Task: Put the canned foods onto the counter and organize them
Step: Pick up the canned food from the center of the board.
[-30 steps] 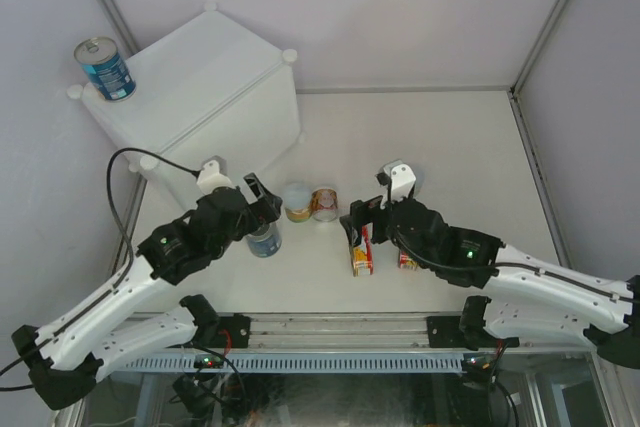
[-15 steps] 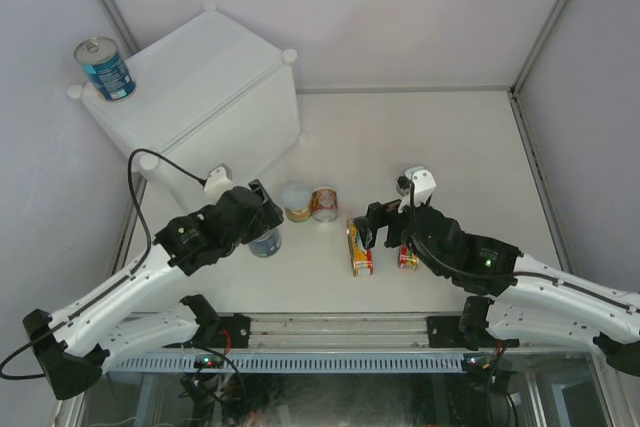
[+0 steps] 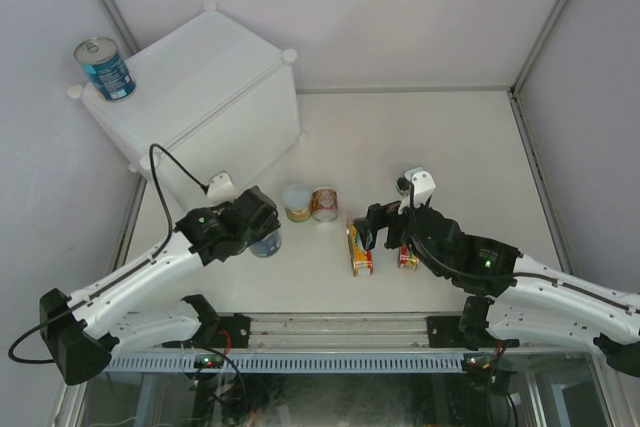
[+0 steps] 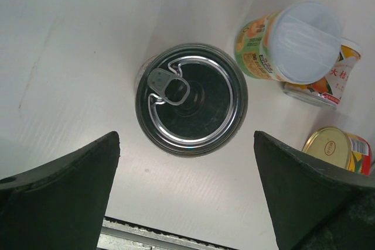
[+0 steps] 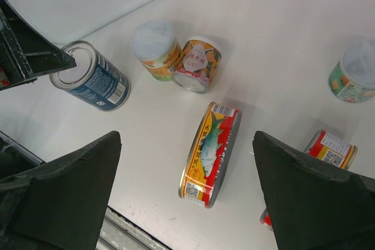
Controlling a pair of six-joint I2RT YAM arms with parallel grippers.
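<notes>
Lab booth, white walls (image 3: 400,7), metal frame (image 3: 550,22)

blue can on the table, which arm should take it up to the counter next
Left. The left gripper hangs open right over the upright blue can, its lid centred in the left wrist view. The right gripper hovers open over the flat fish tin, farther from the counter.

tall can (image 4: 191,99): shiny metal top | counter (image 3: 210,97): matt white plastic | oval tin (image 5: 209,153): glossy print
</notes>
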